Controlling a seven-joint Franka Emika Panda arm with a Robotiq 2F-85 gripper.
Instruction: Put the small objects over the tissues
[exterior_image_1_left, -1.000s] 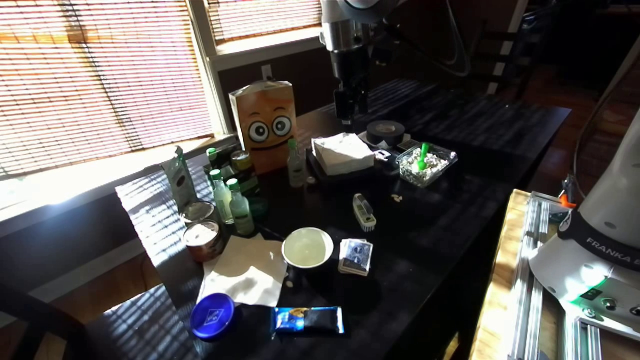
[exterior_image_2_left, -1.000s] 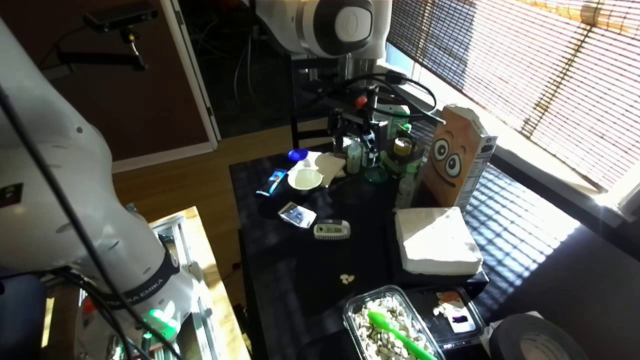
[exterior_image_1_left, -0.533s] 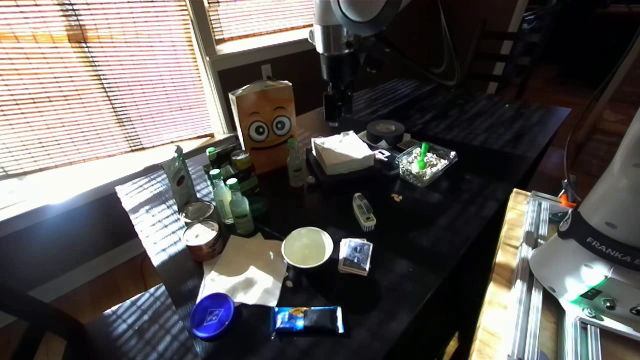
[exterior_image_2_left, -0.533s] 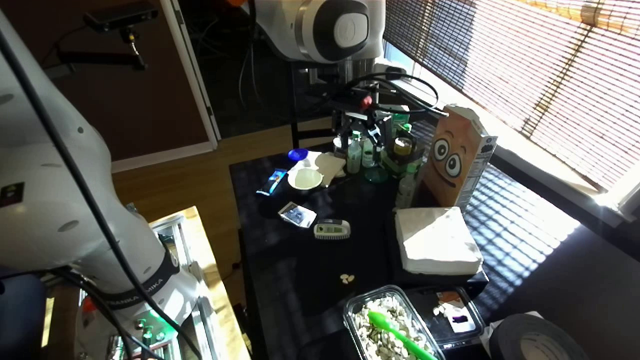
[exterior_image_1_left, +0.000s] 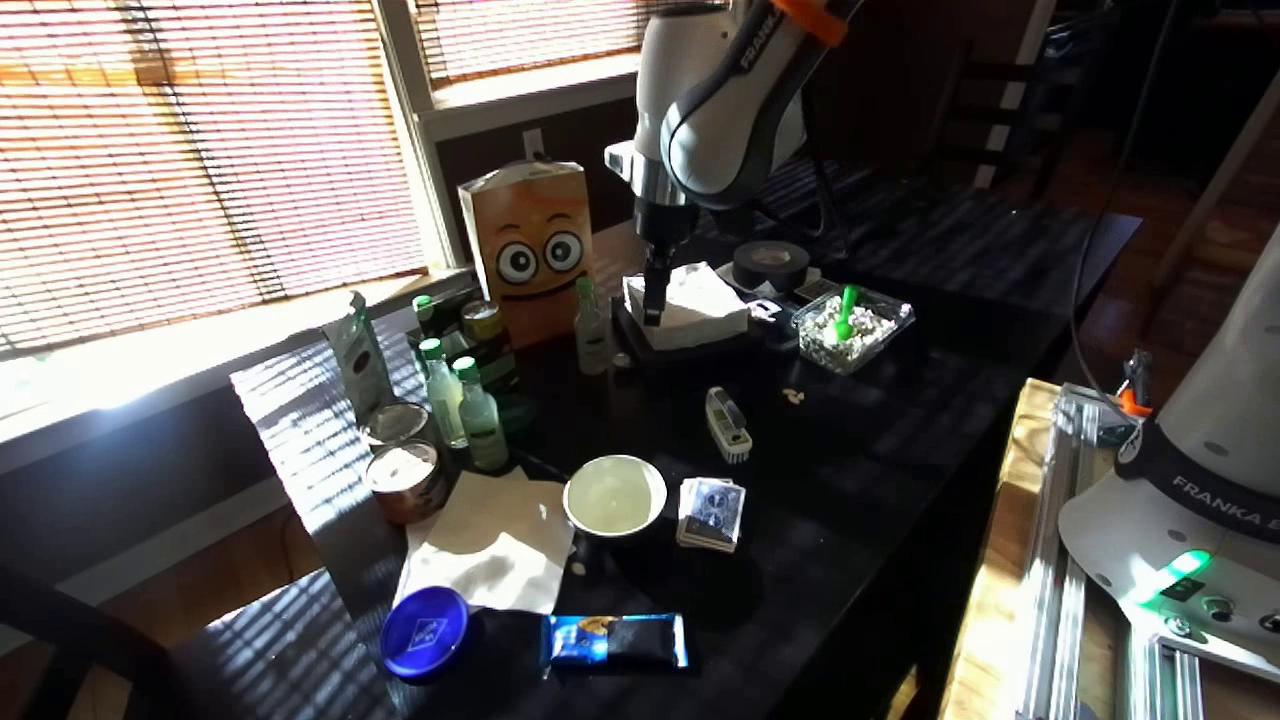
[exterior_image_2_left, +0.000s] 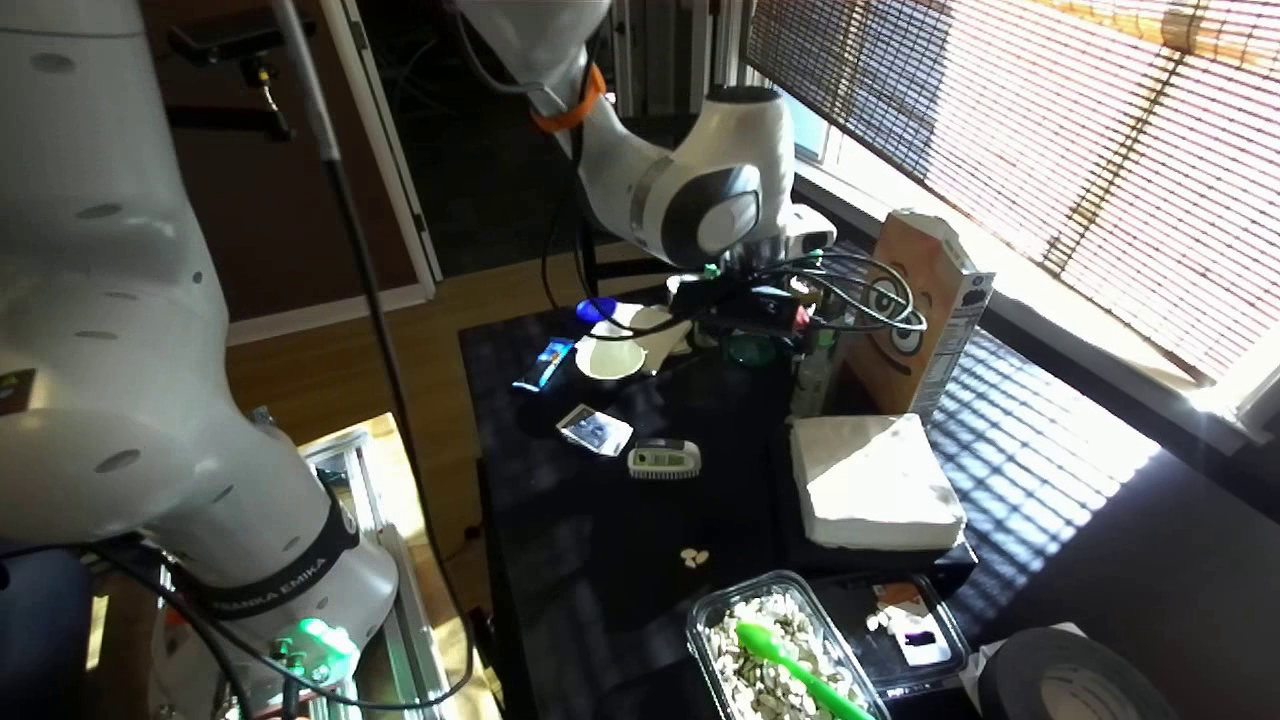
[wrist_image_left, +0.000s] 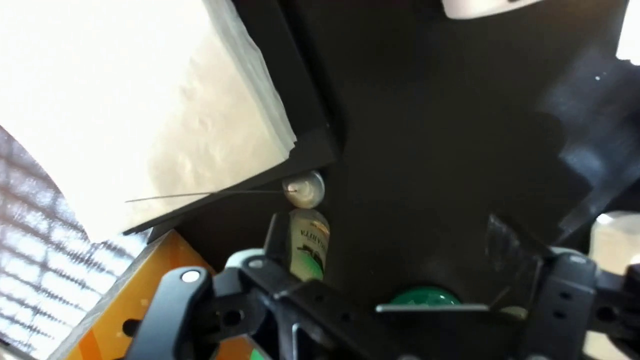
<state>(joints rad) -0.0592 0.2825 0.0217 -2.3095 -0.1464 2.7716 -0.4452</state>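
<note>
In the wrist view the gripper (wrist_image_left: 390, 237) pinches nothing, jaws spread. A pick seems likely, target unclear; it should descend straight and miss the bottle (wrist_image_left: 310, 245). There the tissues (wrist_image_left: 160, 100) point a corner right. In an exterior view they sit right of the carton (exterior_image_1_left: 528, 250); in an exterior view, on the far side of the tub (exterior_image_2_left: 742, 588), squarish, without clear long axis.

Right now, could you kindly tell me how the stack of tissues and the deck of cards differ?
The tissues are plain white, while the cards show a blue patterned back edged in white. The tissues form a wider, thicker pile than the cards. The tissues rest on a black base, whereas the cards lie directly on the dark table. Both are stacks lying flat, with four-sided outlines.
</note>
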